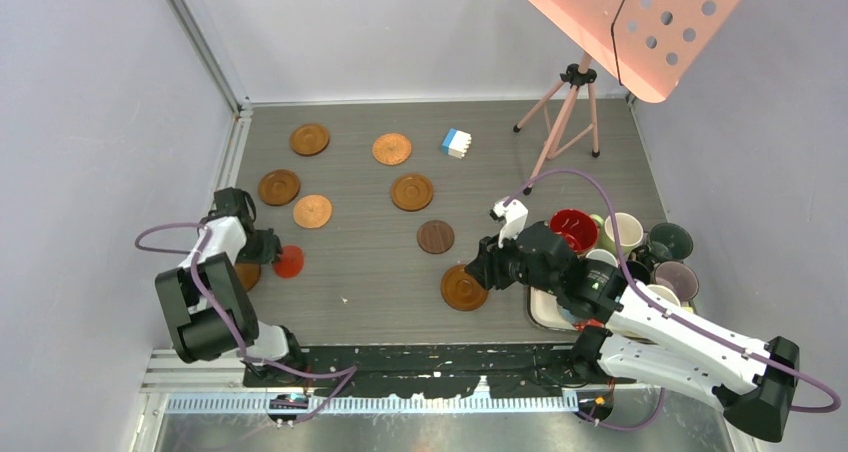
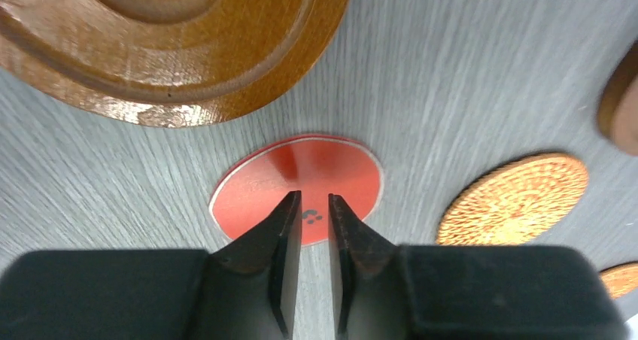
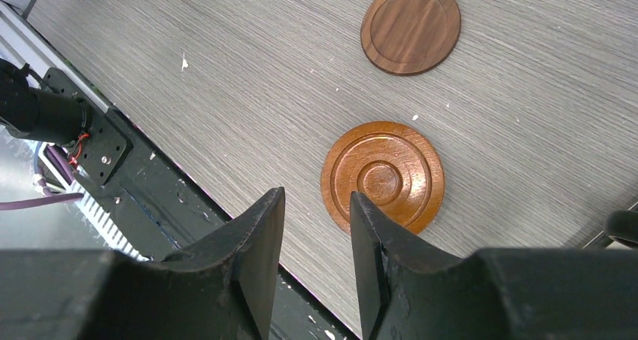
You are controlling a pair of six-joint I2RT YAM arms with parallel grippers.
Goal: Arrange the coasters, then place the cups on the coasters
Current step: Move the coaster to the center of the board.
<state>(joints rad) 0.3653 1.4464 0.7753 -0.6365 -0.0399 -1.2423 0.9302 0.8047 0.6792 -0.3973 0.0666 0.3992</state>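
Note:
The red coaster [image 2: 301, 167] lies flat on the table, and my left gripper [image 2: 314, 201] hovers over its near edge with the jaws a narrow gap apart and nothing between them. A glossy ringed brown coaster [image 2: 173, 47] lies just beyond it, a woven one [image 2: 515, 201] to the right. My right gripper [image 3: 316, 197] is open and empty above the table's near edge, beside another ringed brown coaster [image 3: 384, 176]; a dark brown coaster [image 3: 411, 27] lies farther off. Several more coasters [image 1: 392, 149] are spread over the back of the table. The cups [image 1: 625, 232] cluster at the right.
A blue-and-white block [image 1: 456, 143] stands at the back. A pink perforated stand on a tripod [image 1: 565, 112] occupies the back right corner. A white tray [image 1: 543, 312] sits under my right arm by the cups. Walls close in the left, back and right sides.

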